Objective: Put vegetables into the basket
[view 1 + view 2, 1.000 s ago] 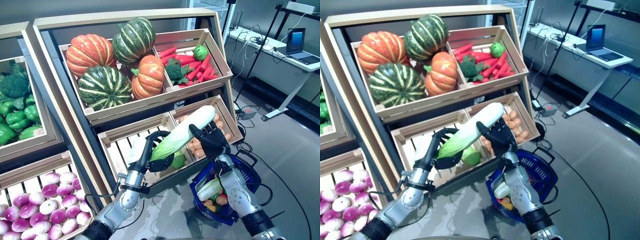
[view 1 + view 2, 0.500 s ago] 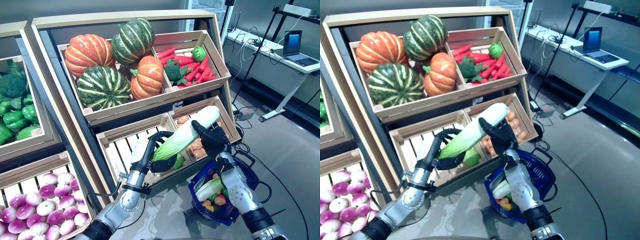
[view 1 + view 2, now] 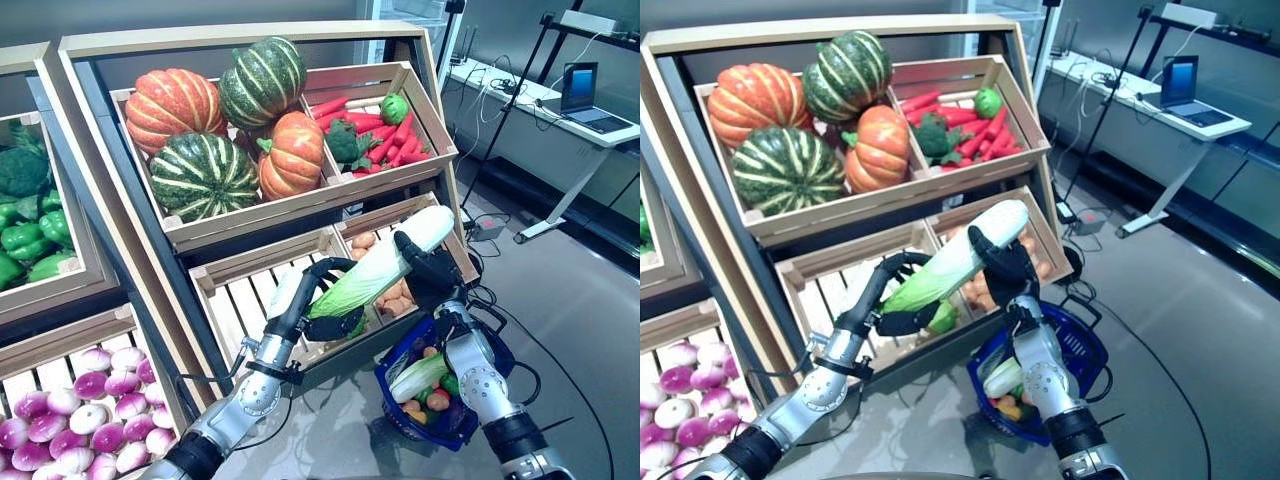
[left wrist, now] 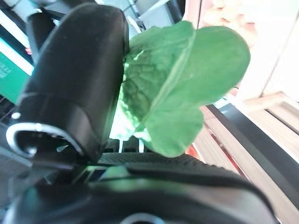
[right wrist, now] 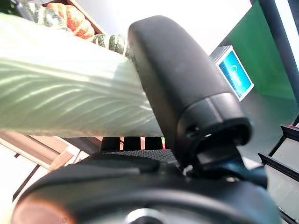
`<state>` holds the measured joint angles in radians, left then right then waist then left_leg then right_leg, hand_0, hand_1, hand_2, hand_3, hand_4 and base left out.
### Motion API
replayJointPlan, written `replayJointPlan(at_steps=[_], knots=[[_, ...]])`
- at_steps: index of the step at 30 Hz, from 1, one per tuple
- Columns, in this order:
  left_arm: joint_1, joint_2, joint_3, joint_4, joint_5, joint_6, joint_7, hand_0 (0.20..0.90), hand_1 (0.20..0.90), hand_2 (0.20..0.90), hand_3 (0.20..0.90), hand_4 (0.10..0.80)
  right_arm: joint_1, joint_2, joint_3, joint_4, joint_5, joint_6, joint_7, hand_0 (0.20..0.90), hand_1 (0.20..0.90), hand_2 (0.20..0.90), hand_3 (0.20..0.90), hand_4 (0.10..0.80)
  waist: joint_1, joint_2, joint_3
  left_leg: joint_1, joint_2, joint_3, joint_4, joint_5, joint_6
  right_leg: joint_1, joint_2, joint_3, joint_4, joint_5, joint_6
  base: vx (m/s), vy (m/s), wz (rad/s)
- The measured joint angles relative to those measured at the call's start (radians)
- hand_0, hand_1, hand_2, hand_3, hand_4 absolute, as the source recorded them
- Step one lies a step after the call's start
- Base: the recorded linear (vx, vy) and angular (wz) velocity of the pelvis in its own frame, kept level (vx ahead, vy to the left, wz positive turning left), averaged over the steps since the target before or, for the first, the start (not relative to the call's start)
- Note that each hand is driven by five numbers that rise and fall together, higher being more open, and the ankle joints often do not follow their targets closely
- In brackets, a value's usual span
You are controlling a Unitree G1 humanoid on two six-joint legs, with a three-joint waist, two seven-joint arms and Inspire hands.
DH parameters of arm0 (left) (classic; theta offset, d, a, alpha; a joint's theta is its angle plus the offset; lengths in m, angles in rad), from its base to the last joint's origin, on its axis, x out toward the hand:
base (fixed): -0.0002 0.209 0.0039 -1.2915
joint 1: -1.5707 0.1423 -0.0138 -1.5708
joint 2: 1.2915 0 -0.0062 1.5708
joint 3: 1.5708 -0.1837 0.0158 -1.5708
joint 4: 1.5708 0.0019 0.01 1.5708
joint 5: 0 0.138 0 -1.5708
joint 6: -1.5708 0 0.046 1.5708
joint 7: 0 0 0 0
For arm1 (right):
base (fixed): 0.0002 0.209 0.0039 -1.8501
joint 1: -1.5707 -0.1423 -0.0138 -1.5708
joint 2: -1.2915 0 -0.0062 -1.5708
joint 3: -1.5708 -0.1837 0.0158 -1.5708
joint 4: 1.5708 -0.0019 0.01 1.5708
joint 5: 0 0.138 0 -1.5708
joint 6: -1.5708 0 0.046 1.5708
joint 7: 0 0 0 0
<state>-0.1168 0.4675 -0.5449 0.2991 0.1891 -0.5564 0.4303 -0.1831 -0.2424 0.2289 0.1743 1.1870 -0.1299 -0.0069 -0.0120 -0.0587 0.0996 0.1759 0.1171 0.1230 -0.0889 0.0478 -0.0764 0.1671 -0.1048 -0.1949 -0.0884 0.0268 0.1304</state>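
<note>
- The wooden produce stand [image 3: 250,215] tilts its crates toward the aisle, likely so the pumpkins [image 3: 215,120] and carrots [image 3: 385,125] sit on show; its left-hand crates are cut off at the view's edge.
- The blue basket [image 3: 495,350] sits on the floor just below the stand's lower right crate, under the right arm, ready to receive; part of its rim is hidden behind that arm.
- The long cabbage [image 3: 375,270] hangs crosswise in front of the stand's lower crates, above the basket and not yet in it.
- The left hand [image 3: 322,300] curls round its leafy green end.
- The right hand [image 3: 428,268] wraps the pale stalk end; sharing the load suits so long a vegetable.
- Small items in the basket are hard to identify.
</note>
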Motion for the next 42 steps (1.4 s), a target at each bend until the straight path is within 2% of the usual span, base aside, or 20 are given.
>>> replayJointPlan(at_steps=[11,12,13,14,22,25,31,33,42], knots=[[0.000,0.003,0.000,0.002,-0.009,-0.001,-0.008,0.300,0.300,0.300,0.300,0.400,-0.012,0.019,-0.012,0.041,0.037,0.001,0.033,0.300,0.300,0.300,0.300,0.400,0.002,-0.007,-0.004,-0.001,0.000,-0.001,0.000,0.000,0.000,0.000,0.000,0.000,0.000,0.000,0.000,0.000,0.000,0.00],[0.000,0.003,0.000,0.003,-0.009,-0.001,-0.010,0.345,0.345,0.345,0.345,0.430,-0.012,0.019,-0.012,0.041,0.037,0.001,0.033,0.300,0.300,0.300,0.300,0.400,0.001,-0.007,-0.004,-0.001,0.000,-0.001,0.000,0.000,0.000,0.000,0.000,0.000,0.000,0.000,0.000,0.000,0.000,0.00],[0.000,0.003,0.000,0.003,-0.010,-0.001,-0.011,0.556,0.556,0.556,0.556,0.571,-0.012,0.019,-0.012,0.042,0.037,0.001,0.033,0.300,0.300,0.300,0.300,0.400,0.001,-0.007,-0.004,-0.001,0.000,-0.001,0.000,0.000,0.000,0.000,0.000,0.000,0.000,0.000,0.000,0.000,0.000,0.00],[0.001,0.001,-0.001,0.003,-0.010,-0.001,-0.014,0.900,0.900,0.900,0.900,0.800,-0.012,0.019,-0.012,0.047,0.037,0.000,0.033,0.300,0.300,0.300,0.300,0.400,0.001,-0.007,-0.004,-0.001,0.000,-0.001,0.000,0.000,0.000,0.000,0.000,0.000,0.000,0.000,0.000,0.000,0.000,0.00],[0.024,-0.008,-0.017,0.044,-0.094,0.008,-0.121,0.900,0.900,0.900,0.900,0.800,-0.010,0.017,-0.018,0.091,-0.052,-0.001,0.033,0.300,0.300,0.300,0.300,0.400,-0.003,-0.006,-0.006,0.000,0.000,0.009,0.000,-0.001,0.000,-0.006,0.000,0.008,0.000,0.000,0.000,-0.003,0.000,-0.02],[0.059,-0.025,-0.018,0.057,-0.127,0.056,-0.184,0.900,0.900,0.900,0.900,0.800,0.025,0.016,-0.019,0.097,-0.082,-0.005,0.033,0.300,0.300,0.300,0.300,0.400,-0.005,-0.004,-0.007,-0.008,0.000,0.023,0.000,-0.001,0.001,-0.023,0.000,0.023,0.000,0.004,0.000,-0.025,-0.001,-0.14],[0.116,-0.039,-0.018,0.069,-0.129,0.170,-0.225,0.900,0.900,0.900,0.900,0.800,0.154,0.025,-0.020,0.103,-0.124,-0.029,0.033,0.300,0.300,0.300,0.300,0.400,-0.027,0.001,-0.007,-0.013,0.000,0.031,-0.001,-0.002,0.003,-0.034,0.000,0.030,0.000,0.006,0.000,-0.018,-0.008,-0.05],[0.136,-0.068,-0.019,0.077,-0.148,0.223,-0.232,0.900,0.900,0.900,0.900,0.800,0.178,0.027,-0.020,0.134,-0.132,-0.041,0.032,0.300,0.300,0.300,0.300,0.400,-0.029,0.005,-0.006,-0.011,0.001,0.042,-0.001,-0.003,0.003,-0.037,0.001,0.042,0.000,0.008,0.000,-0.007,-0.022,-0.13],[0.143,-0.097,-0.019,0.092,-0.148,0.354,-0.236,0.900,0.900,0.900,0.900,0.800,0.231,0.062,-0.027,0.203,-0.131,-0.097,0.028,0.300,0.300,0.300,0.300,0.400,-0.040,0.019,0.001,-0.022,0.005,0.050,-0.007,-0.003,0.004,-0.054,0.001,0.052,-0.001,0.014,0.000,-0.025,-0.063,-0.04]])
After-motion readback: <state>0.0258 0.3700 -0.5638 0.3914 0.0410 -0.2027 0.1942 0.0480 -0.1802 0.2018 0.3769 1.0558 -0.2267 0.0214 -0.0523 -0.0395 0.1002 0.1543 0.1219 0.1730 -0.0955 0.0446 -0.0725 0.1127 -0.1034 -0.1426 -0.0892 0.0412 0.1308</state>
